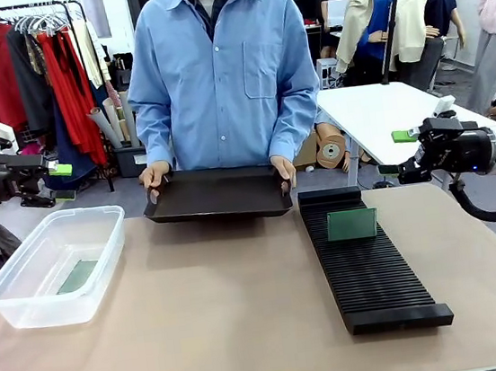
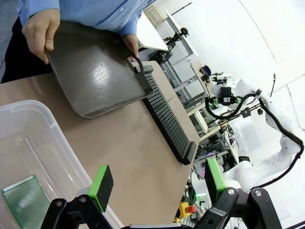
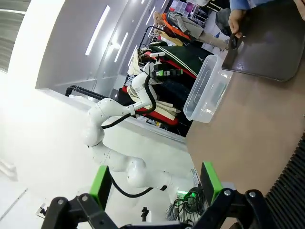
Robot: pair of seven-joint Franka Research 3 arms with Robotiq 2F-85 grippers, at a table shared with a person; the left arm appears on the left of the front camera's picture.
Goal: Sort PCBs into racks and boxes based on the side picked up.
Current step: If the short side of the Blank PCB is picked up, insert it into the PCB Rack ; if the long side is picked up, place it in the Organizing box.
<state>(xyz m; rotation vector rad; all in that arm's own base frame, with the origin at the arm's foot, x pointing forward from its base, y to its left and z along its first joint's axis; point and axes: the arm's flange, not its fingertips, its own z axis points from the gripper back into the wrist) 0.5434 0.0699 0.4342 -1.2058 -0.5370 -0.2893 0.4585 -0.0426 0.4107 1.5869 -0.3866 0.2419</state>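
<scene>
While the person's hands (image 1: 154,175) hold the black tray (image 1: 219,193), I see both my left gripper (image 2: 157,183) and right gripper (image 3: 155,181) spread wide, gripping nothing.

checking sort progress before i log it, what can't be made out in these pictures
- Black tray, front view: its inside is dark, fine detail unclear.
- PCB in the clear tub, front view: blurred by the plastic wall, face unclear.
- Black rack, right wrist view: cut off by the frame edge.
</scene>
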